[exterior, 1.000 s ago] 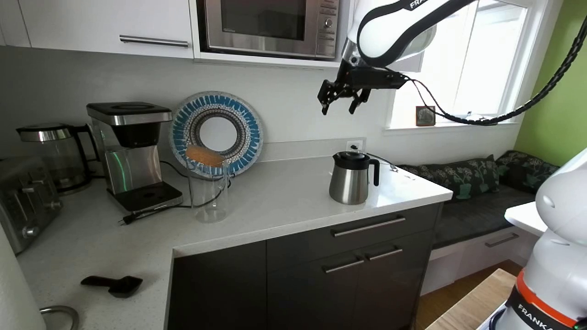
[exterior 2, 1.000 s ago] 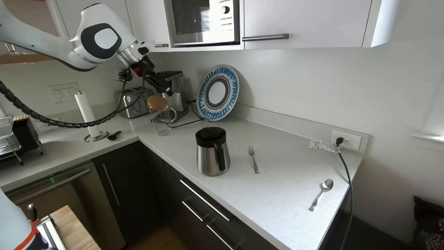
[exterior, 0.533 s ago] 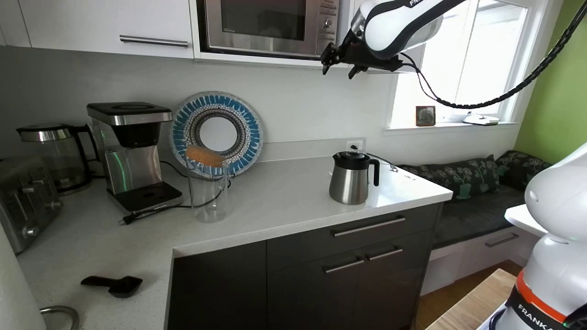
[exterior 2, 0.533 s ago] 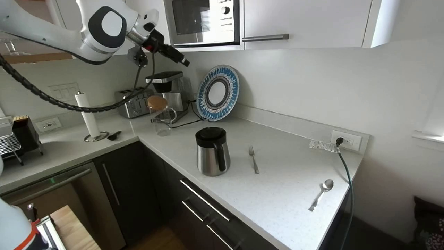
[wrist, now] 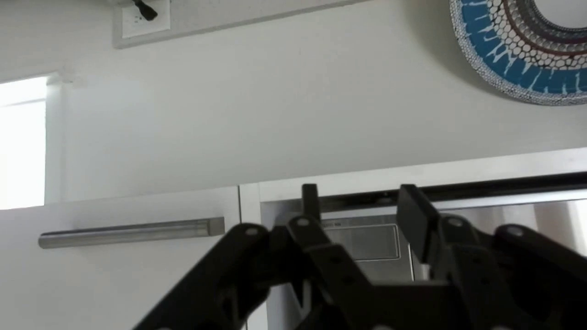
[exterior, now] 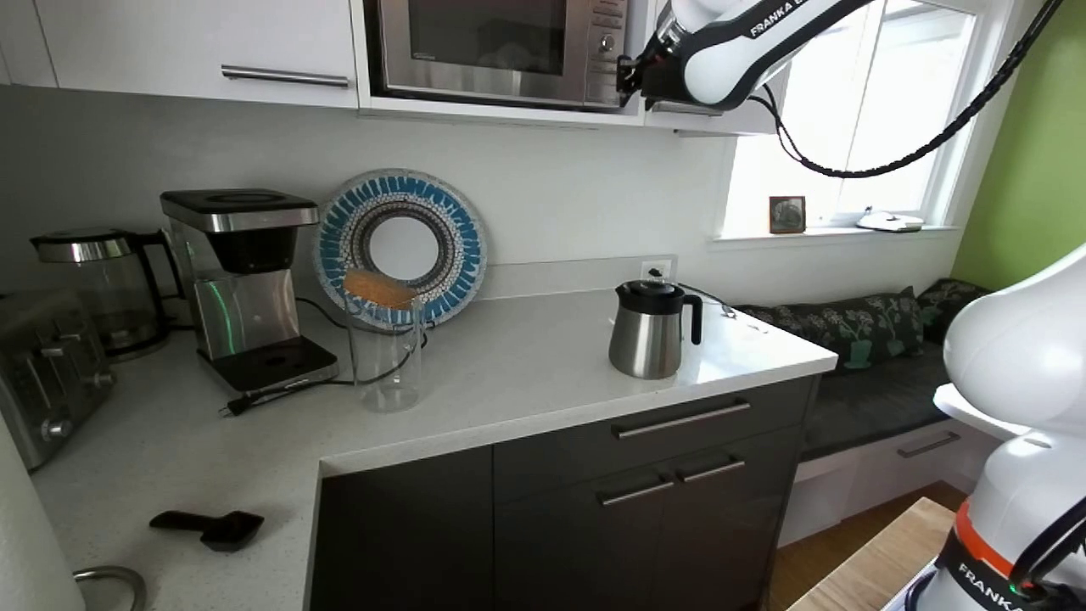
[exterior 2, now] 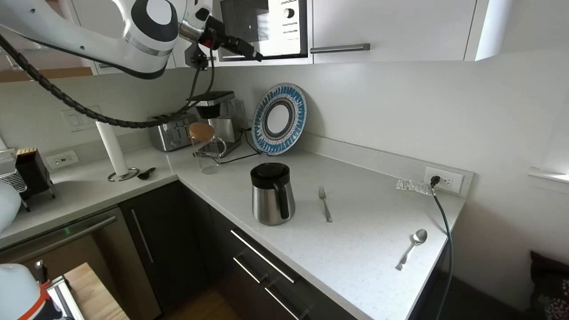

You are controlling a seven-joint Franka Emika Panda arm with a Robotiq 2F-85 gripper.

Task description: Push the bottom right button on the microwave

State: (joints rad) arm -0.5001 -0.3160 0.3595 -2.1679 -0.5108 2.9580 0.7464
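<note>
- White kitchen cabinets (exterior: 195,38) flank a silver microwave (exterior: 488,81).
- Robot's black gripper (wrist: 359,190), jaws spread, hangs before the control strip (exterior: 604,61); contact cannot be told.

The microwave (exterior: 505,53) is silver, the fingers (wrist: 416,222) black, the wall (exterior: 1031,195) green, the plate (exterior: 403,242) ringed in blue.
</note>
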